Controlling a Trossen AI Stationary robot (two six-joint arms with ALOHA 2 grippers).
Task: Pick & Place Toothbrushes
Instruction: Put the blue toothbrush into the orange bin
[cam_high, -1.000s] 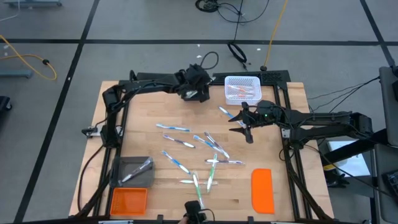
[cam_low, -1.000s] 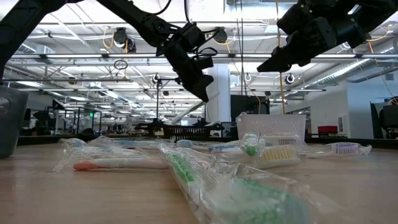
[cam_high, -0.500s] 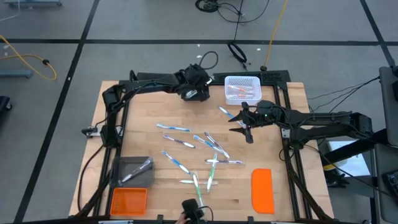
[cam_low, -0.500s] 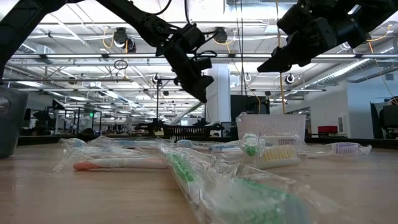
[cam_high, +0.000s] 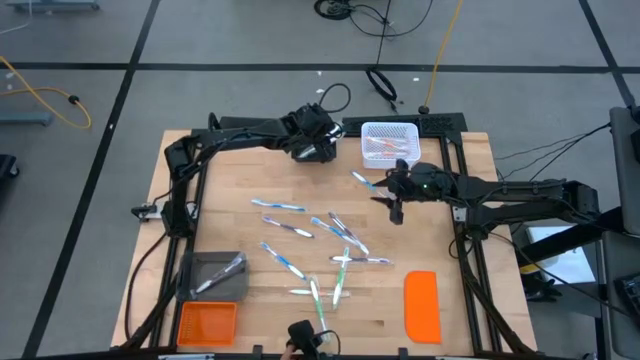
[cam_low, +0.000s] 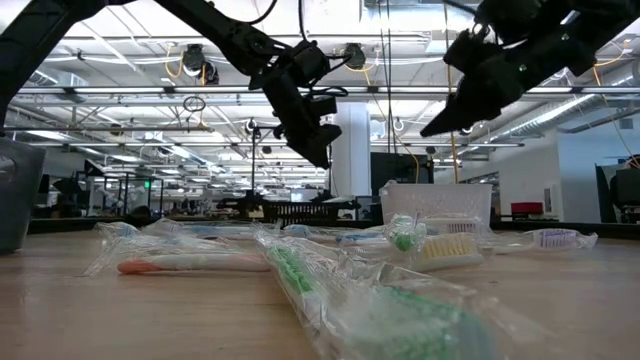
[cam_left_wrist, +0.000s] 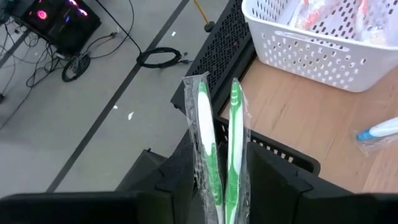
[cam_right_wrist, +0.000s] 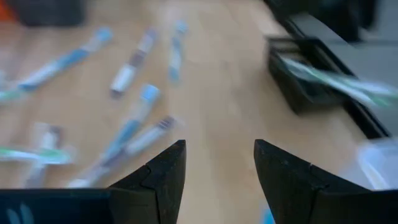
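The left hand (cam_high: 318, 148) hangs over the far part of the desk (cam_high: 230, 180), just beside the white basket (cam_high: 389, 141); in its own wrist view a wrapped pair of green toothbrushes (cam_left_wrist: 217, 143) stands upright between its fingers (cam_left_wrist: 180, 180), though whether the fingers clench the pack or have let go of it I cannot tell; beyond those fingers lie the desk's dark far edge and the white basket, which already holds wrapped toothbrushes; a blue-tipped toothbrush (cam_left_wrist: 379, 130) lies on the wood near the basket.

The right hand (cam_high: 393, 205) hovers above the desk on the near side of the basket, released and holding nothing; its wrist view shows a clear gap between its two dark fingers (cam_right_wrist: 155, 174), and past them the loose toothbrushes (cam_right_wrist: 124, 106) scattered on the wood.

Seen from above, one of these scattered toothbrushes (cam_high: 310, 235) lies right by the right hand's fingers, the others well apart from both hands, spread over the middle of the desk toward its near edge; a grey bin (cam_high: 213, 276) with one toothbrush in it, an orange tray (cam_high: 206, 322) and a flat orange lid (cam_high: 422, 305) sit nearer that edge still.

In the low view both hands (cam_low: 310, 135) (cam_low: 445, 118) hang clear of the wrapped toothbrushes (cam_low: 300, 262) lying on the wood.
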